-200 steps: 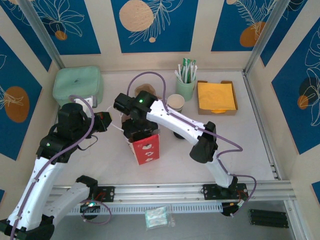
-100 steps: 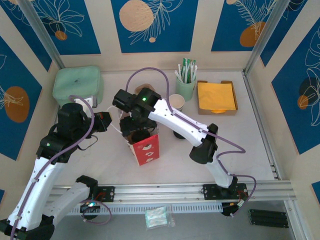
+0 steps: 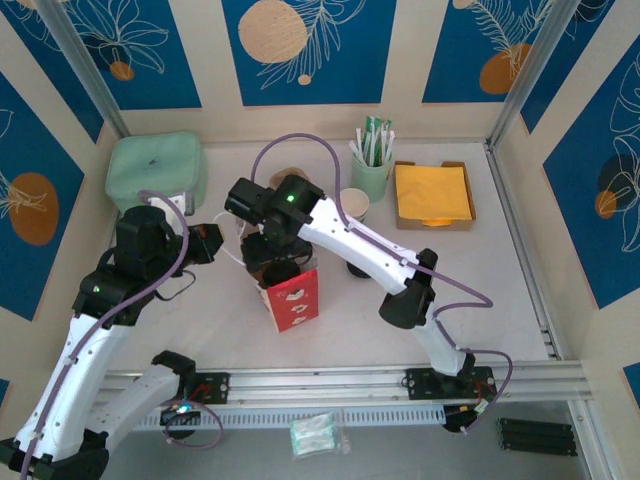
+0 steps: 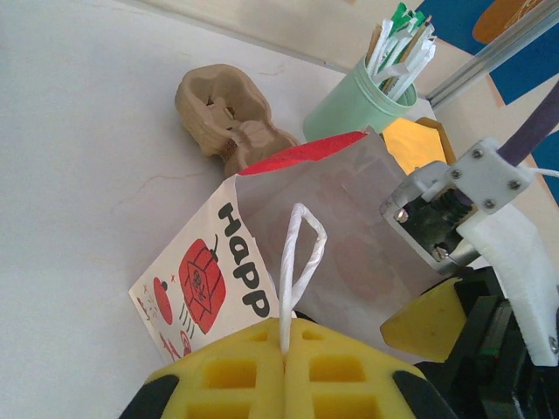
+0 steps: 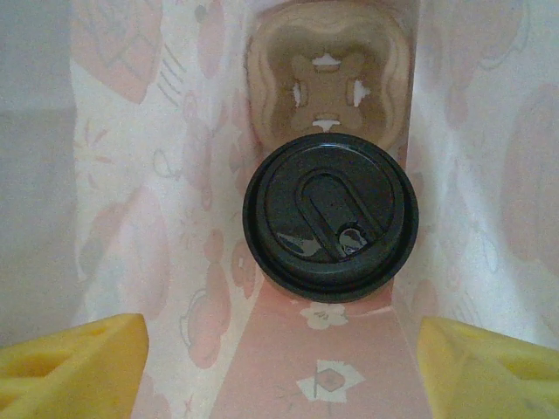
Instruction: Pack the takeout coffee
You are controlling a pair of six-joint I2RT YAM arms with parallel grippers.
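The coffee cup (image 5: 330, 216) stands inside the paper bag (image 3: 295, 300), left of the bench's middle, apparently on a cardboard tray (image 5: 327, 74). The right gripper (image 5: 281, 365) hangs above it, fingers spread and grasping nothing. It should lift straight up, clear of the bag's walls. The left gripper (image 4: 284, 349) is clenched on the bag's handle (image 4: 301, 253) and should hold it steady.

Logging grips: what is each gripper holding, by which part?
Left gripper pinches the paper bag by its white handle; right gripper, open over the lidded cup, holds nothing.
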